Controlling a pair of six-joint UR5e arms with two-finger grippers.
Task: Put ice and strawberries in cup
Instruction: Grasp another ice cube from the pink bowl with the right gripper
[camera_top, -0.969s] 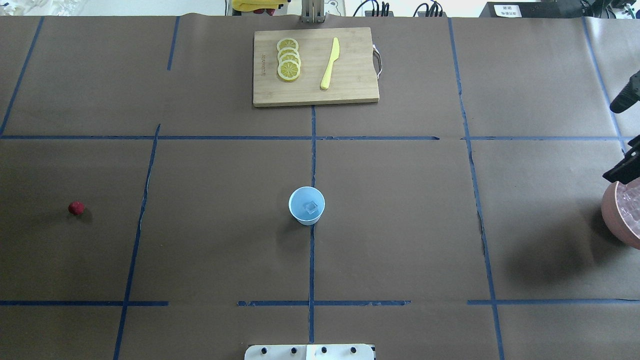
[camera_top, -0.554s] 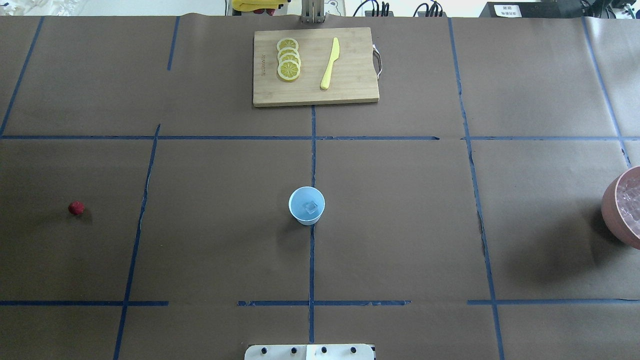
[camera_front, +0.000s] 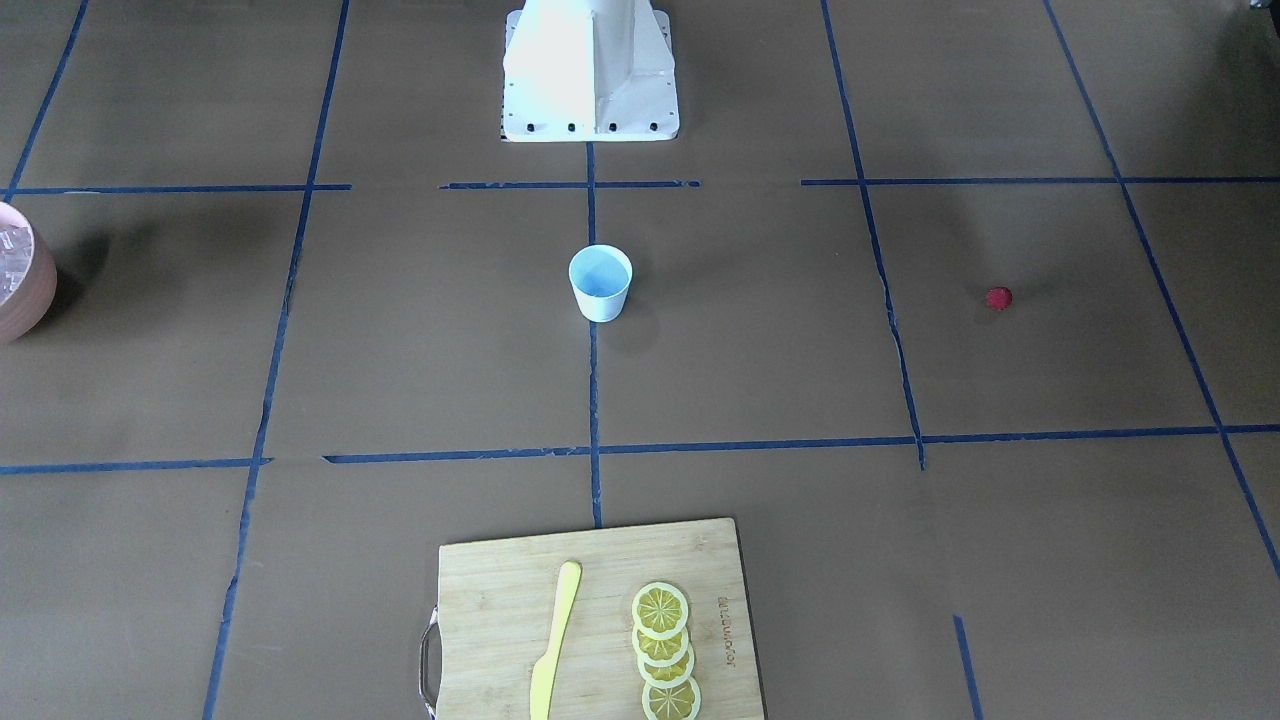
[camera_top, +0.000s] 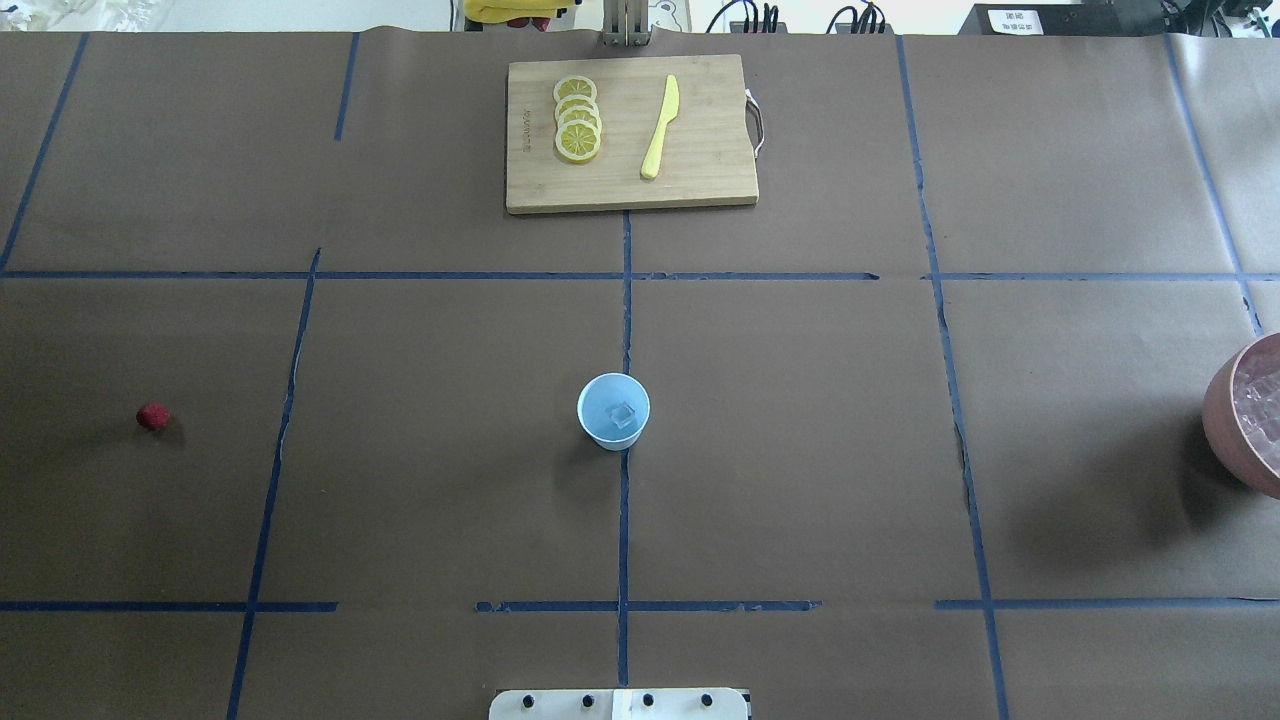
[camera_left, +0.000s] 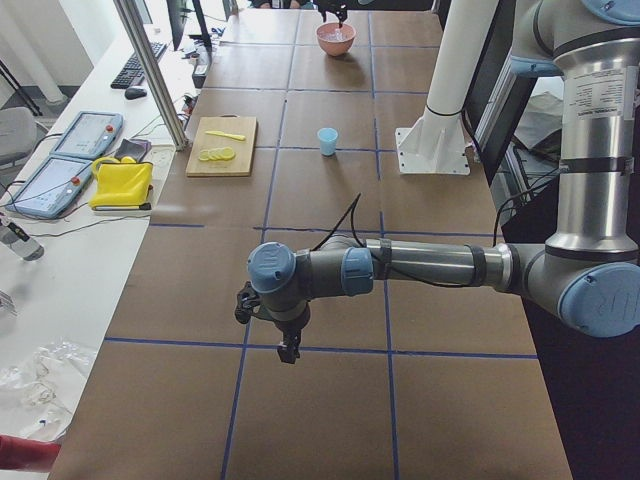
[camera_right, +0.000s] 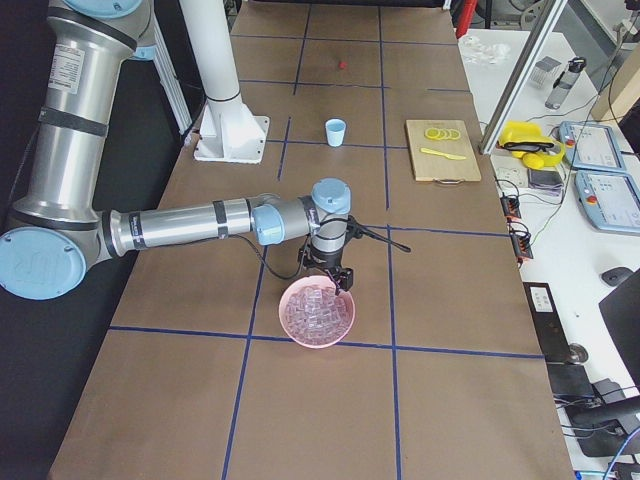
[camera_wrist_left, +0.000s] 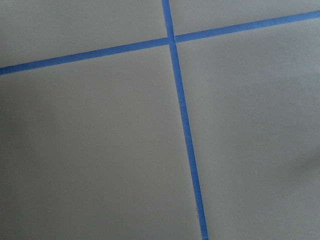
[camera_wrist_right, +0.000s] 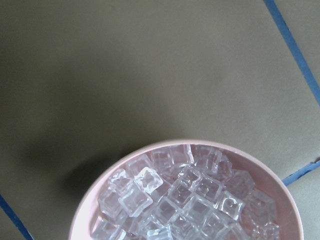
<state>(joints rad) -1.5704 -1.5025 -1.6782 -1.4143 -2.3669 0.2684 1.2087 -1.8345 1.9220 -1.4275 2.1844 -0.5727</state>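
Fingers of the right gripper (camera_right: 342, 285), gap impossible to tell, hang just over ice (camera_wrist_right: 185, 200) in the bowl (camera_wrist_right: 282, 182): ice-picking step, probably needing descent onto 1 cube.

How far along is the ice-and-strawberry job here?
Done: one clear ice cube lies inside the small pale blue cup. In hand: the right gripper hangs over the pink bowl of ice cubes; whether it grips one cannot be told. Left: the tiny red strawberry lies on the brown table, apart from the cup, with the left gripper not on it.
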